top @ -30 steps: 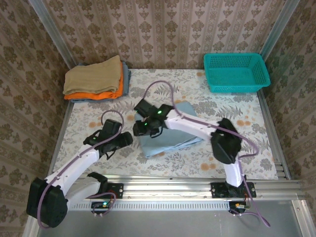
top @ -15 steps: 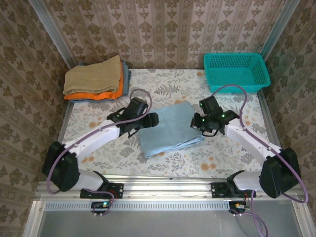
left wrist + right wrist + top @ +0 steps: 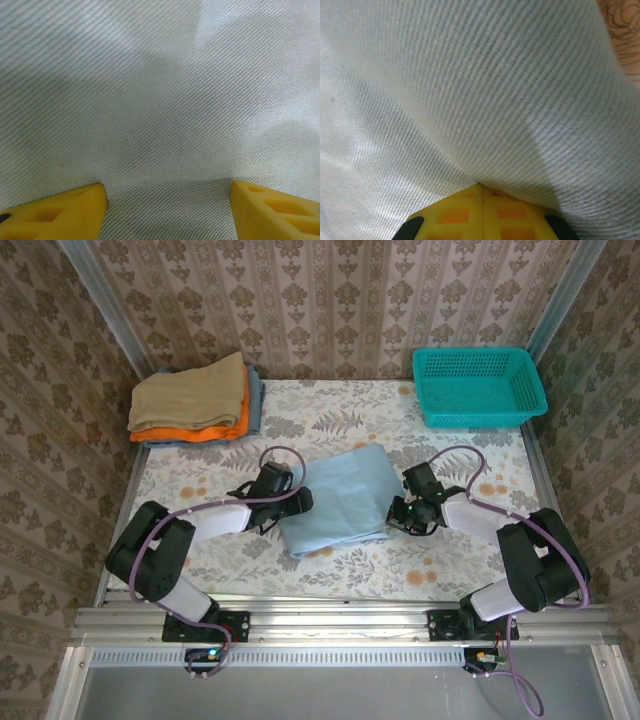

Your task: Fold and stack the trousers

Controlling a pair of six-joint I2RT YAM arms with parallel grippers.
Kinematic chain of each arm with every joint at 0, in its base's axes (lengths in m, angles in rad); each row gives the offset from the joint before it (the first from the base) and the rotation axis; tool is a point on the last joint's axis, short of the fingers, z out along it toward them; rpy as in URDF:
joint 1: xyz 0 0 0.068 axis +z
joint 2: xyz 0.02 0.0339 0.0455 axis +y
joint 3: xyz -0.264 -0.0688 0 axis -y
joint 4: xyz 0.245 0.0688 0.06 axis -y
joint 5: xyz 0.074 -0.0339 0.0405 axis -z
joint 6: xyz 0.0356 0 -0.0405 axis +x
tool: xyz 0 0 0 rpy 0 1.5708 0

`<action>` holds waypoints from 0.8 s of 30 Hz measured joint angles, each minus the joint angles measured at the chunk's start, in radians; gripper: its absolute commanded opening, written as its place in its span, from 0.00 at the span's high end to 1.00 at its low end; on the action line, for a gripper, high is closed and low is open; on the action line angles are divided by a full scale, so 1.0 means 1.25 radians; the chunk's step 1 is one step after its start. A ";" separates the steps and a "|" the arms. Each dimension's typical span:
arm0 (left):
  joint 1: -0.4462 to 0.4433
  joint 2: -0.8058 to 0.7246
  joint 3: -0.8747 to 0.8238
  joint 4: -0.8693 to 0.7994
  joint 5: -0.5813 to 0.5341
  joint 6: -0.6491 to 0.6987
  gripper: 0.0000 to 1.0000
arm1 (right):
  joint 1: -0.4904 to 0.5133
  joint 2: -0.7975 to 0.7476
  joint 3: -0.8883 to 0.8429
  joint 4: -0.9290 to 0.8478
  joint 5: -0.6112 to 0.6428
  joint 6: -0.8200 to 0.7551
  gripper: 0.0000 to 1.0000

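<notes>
Here we see the trousers lying folded into a compact pale blue block near the middle of the surface. Both arms reach low toward it from opposite sides.

The left tool sits at the block's left edge, touching the cloth. In the left wrist view its two yellow fingers stand wide apart at the bottom corners. The blue twill spreads across the gap and away in front of them, with a shadowed fold line running between the tips. We judge this tool released, its jaws spread at the edge without pinching it.

The right tool meets the block at its near right corner. In the right wrist view its yellow fingertips are pressed together. A crease of the cloth runs straight into the point where they meet, and one layer drapes over them to the right. We take this tool to be clenched on the edge of the trousers. A sliver of the patterned surface shows in the upper right corner of that view.

Well apart from the trousers, a teal basket stands at the far right corner. At the far left corner a tan garment lies folded on top of an orange garment.
</notes>
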 measured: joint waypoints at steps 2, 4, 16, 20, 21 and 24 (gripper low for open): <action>0.006 -0.003 -0.009 0.019 0.008 0.000 0.32 | -0.006 -0.004 -0.004 0.005 -0.005 0.002 1.00; 0.009 -0.005 -0.011 0.023 0.016 0.003 0.31 | -0.010 -0.013 -0.004 -0.001 -0.007 0.002 1.00; 0.049 -0.168 0.096 -0.195 0.035 0.107 0.07 | 0.010 -0.169 0.156 -0.139 0.044 -0.031 0.97; 0.103 -0.247 0.144 -0.253 0.020 0.139 0.01 | 0.089 -0.104 0.215 -0.130 0.060 -0.031 0.95; 0.113 -0.262 0.144 -0.261 0.018 0.141 0.01 | 0.109 -0.074 0.230 -0.129 0.062 -0.031 0.95; 0.117 -0.280 0.127 -0.279 0.021 0.140 0.01 | 0.143 0.014 0.257 -0.111 0.060 -0.031 0.93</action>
